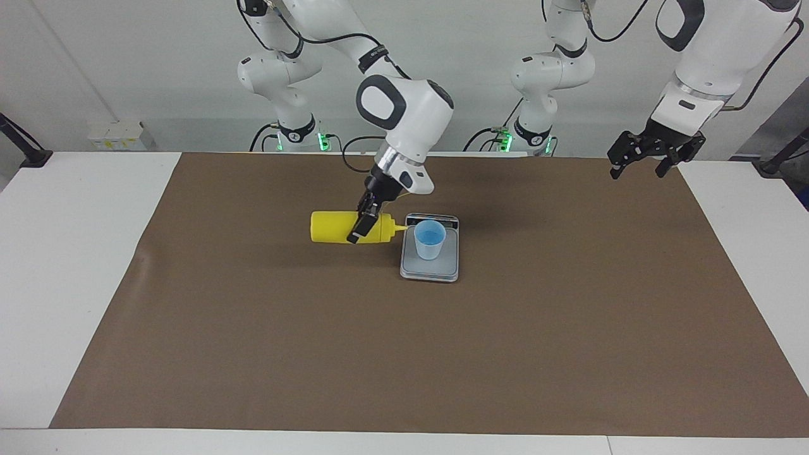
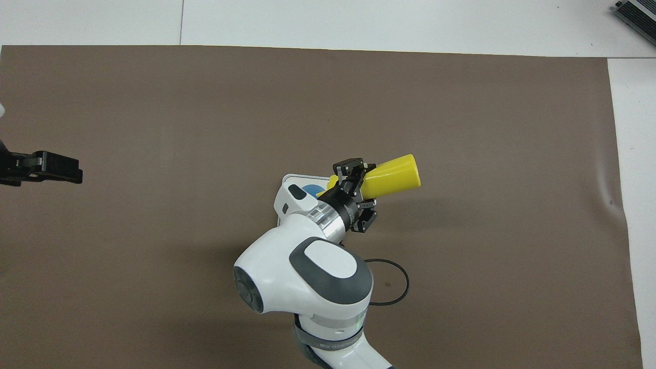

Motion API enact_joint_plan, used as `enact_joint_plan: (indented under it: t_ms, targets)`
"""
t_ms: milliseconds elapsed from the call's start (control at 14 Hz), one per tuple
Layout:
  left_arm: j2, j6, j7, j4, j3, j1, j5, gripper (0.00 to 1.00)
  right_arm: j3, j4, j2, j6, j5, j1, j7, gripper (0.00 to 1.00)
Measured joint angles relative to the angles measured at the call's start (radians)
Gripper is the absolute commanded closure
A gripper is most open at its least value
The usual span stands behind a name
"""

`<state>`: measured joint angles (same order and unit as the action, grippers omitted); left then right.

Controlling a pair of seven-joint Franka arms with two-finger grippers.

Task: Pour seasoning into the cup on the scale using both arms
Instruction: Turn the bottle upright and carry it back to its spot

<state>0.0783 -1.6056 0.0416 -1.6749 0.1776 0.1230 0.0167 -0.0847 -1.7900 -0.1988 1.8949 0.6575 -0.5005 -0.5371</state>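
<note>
- The right gripper [image 1: 364, 222], black and two-fingered on a white jointed arm entering from the top left of the facing view, is pinched around the bright yellow plastic squeeze bottle [image 1: 332, 227] near its shoulder.
- That bottle lies roughly horizontal in the air just left of the frame's centre in the facing view, its cone nozzle [image 1: 400, 228] pointing toward the cup and ending just beside the scale's edge, short of the cup's rim.
- In the overhead view the same bottle [image 2: 392, 176] shows right of centre, its flat base aimed toward the frame's right, with the right gripper [image 2: 359, 192] around its neck end.
- The small light-blue tapered plastic cup [image 1: 430, 239] stands upright on the flat rectangular silver-grey kitchen scale [image 1: 430, 268], at the middle of the brown paper mat [image 1: 404, 354].
- The scale's dark display strip [image 1: 432, 220] sits at its upper edge in the facing view.
- The left gripper [image 1: 654, 155] hangs over the mat's upper right corner in the facing view, its fingers spread and holding nothing; this arm waits.
- In the overhead view the left gripper [image 2: 48, 167] shows at the left edge.
</note>
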Motion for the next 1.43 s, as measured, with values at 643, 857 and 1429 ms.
enact_joint_plan:
  t_ms: [643,857,1429]
  targets:
    - [0.0,0.0,0.0,0.0,0.0,0.0,0.0,0.0,0.002,-0.042,0.014,0.194,-0.716,0.319,-0.282,1.0]
    - [0.0,0.0,0.0,0.0,0.0,0.0,0.0,0.0,0.002,-0.127,0.013,0.375,-0.97,0.37,-0.417,1.0]
    - [0.0,0.001,0.0,0.0,0.0,0.0,0.0,0.0,0.003,-0.329,0.029,0.535,-1.642,0.492,-1.017,0.87]
